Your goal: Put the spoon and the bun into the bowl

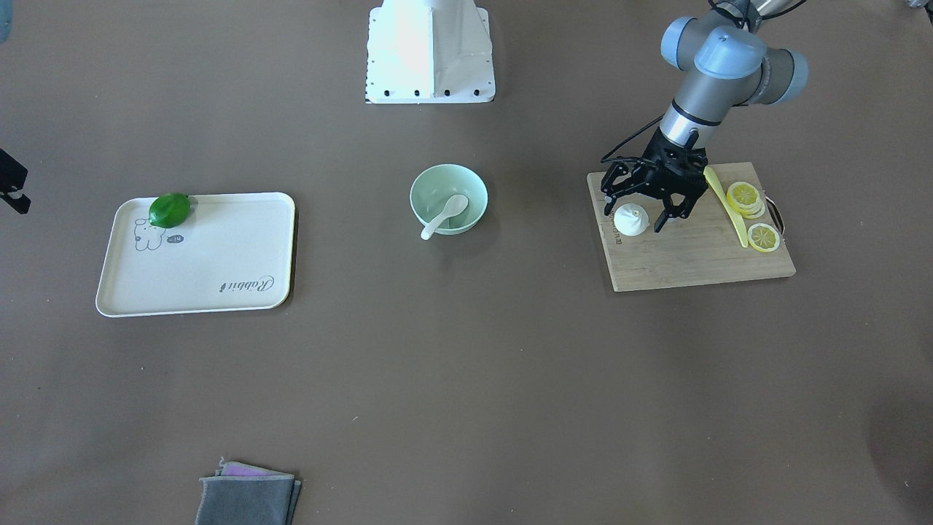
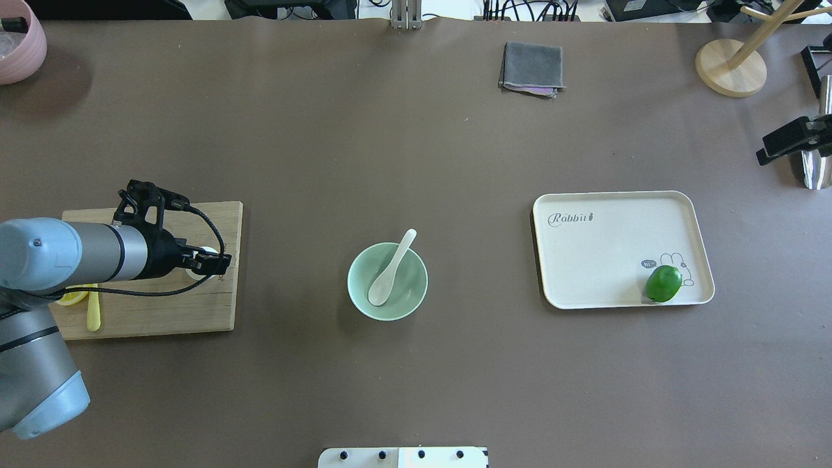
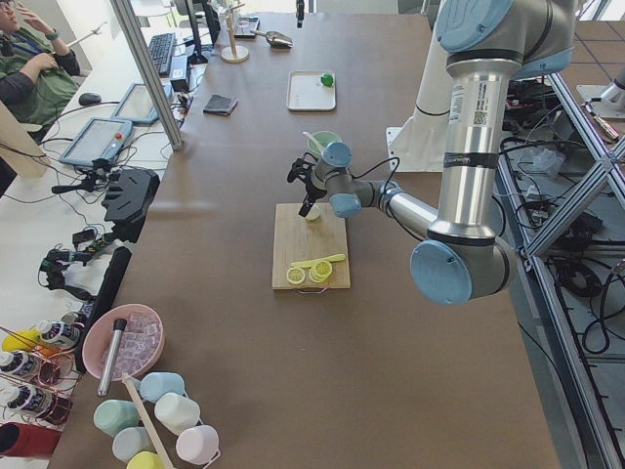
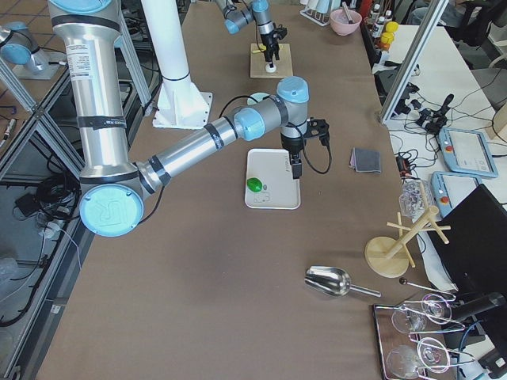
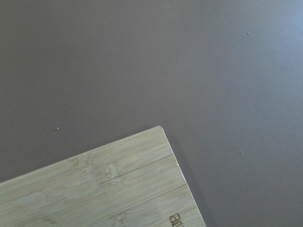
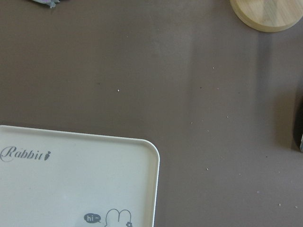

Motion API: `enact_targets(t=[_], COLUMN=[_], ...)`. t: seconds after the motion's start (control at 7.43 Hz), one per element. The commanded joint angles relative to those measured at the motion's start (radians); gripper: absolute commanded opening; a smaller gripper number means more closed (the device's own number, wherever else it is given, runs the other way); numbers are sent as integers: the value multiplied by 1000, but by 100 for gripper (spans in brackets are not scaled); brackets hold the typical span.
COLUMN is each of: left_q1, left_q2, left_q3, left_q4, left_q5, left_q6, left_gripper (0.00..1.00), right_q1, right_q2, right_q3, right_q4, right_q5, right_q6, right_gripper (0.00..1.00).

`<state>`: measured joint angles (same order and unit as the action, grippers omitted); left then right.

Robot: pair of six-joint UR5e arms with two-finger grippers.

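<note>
The cream-white spoon [image 1: 444, 216] lies in the mint-green bowl [image 1: 474, 211] at the table's middle, its handle leaning over the rim; both also show in the overhead view, the spoon [image 2: 390, 270] and the bowl [image 2: 354, 286]. The white bun [image 1: 631, 219] sits on the wooden cutting board [image 1: 692, 255]. My left gripper [image 1: 635, 209] is open and low over the board, its fingers on either side of the bun. In the overhead view the left gripper [image 2: 208, 260] hides most of the bun. My right gripper [image 2: 783, 140] hovers beyond the tray's far right corner; I cannot tell its state.
Lemon slices [image 1: 745, 195] and a long yellow knife [image 1: 729, 208] lie on the board beside the left gripper. A cream tray [image 1: 219, 255] holds a green lime [image 1: 170, 210]. A folded grey cloth [image 1: 248, 496], a pink bowl [image 2: 19, 45] and a wooden stand [image 2: 731, 68] stand near the table's edges.
</note>
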<state>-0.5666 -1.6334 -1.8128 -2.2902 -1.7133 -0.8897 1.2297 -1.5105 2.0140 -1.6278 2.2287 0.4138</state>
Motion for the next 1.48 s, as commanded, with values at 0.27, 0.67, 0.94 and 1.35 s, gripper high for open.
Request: enact_targets(t=[0.27, 0.67, 0.94, 1.35], left_q1=[27, 28, 52, 267], left_q2=[3, -54, -208, -392], left_q3=[16, -34, -36, 30], left_q4=[-2, 2, 30, 34], left_q5=[46, 57, 58, 228], left_q6=[-2, -43, -182, -276], left_gripper=[43, 0, 0, 0], right_q1=[19, 24, 49, 125], right_q2=[-13, -22, -57, -89], right_q3=[0, -1, -4, -41], right_q4=[0, 0, 0, 0], right_q5=[12, 17, 35, 91], right_q6=[-20, -23, -73, -184], right_gripper=[100, 100, 100, 100])
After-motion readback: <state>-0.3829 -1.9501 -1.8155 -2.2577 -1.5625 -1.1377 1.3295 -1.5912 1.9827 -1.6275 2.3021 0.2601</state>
